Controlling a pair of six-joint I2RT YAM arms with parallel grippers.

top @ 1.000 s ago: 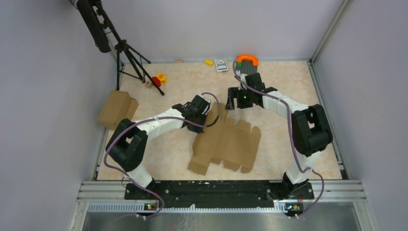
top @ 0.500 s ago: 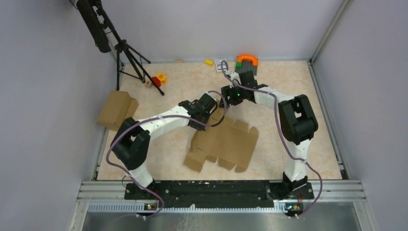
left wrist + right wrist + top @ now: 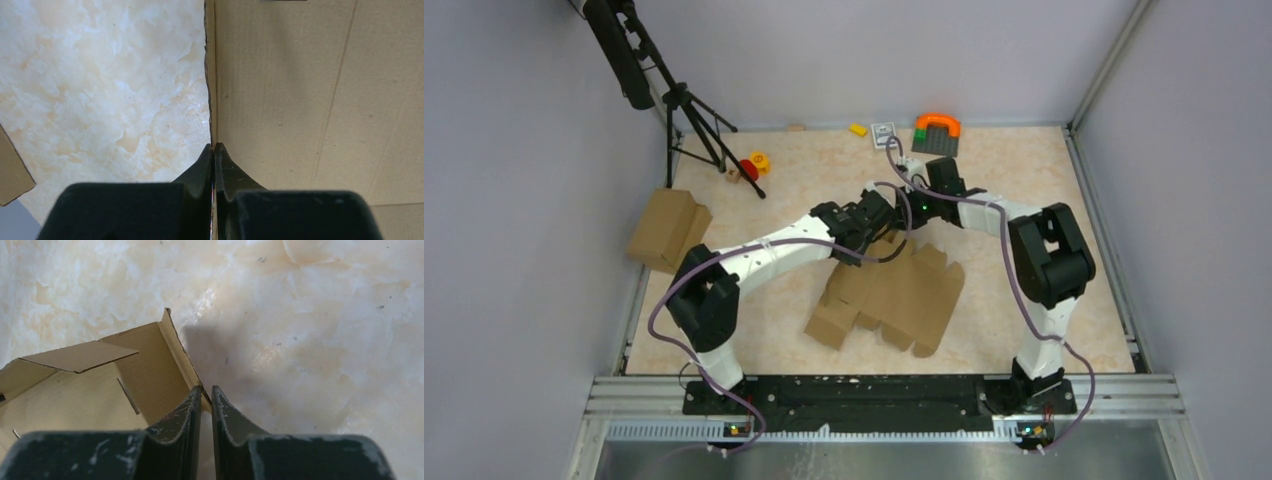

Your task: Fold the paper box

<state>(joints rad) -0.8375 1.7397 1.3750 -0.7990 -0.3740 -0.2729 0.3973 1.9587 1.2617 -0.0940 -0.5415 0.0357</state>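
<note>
The paper box (image 3: 904, 295) is a flat brown cardboard sheet with many flaps, lying mid-table with its far left edge lifted. My left gripper (image 3: 882, 224) is shut on that raised edge; in the left wrist view the fingertips (image 3: 214, 146) pinch the thin cardboard edge, with the panel (image 3: 290, 90) standing to the right. My right gripper (image 3: 898, 210) meets it from the right. In the right wrist view its jaws (image 3: 206, 388) stand almost together around the edge of an upright flap (image 3: 150, 370), with a narrow gap left.
A bulkier brown carton (image 3: 667, 228) sits at the left wall below a black tripod (image 3: 689, 110). Small red and yellow toys (image 3: 752, 165), a yellow block (image 3: 858, 129), a card (image 3: 884, 133) and an orange-and-green piece (image 3: 936, 133) lie along the back.
The left gripper has carried the box's lifted edge up and slightly farther back. The right gripper turned at the flap and closed from wide open to nearly together.
</note>
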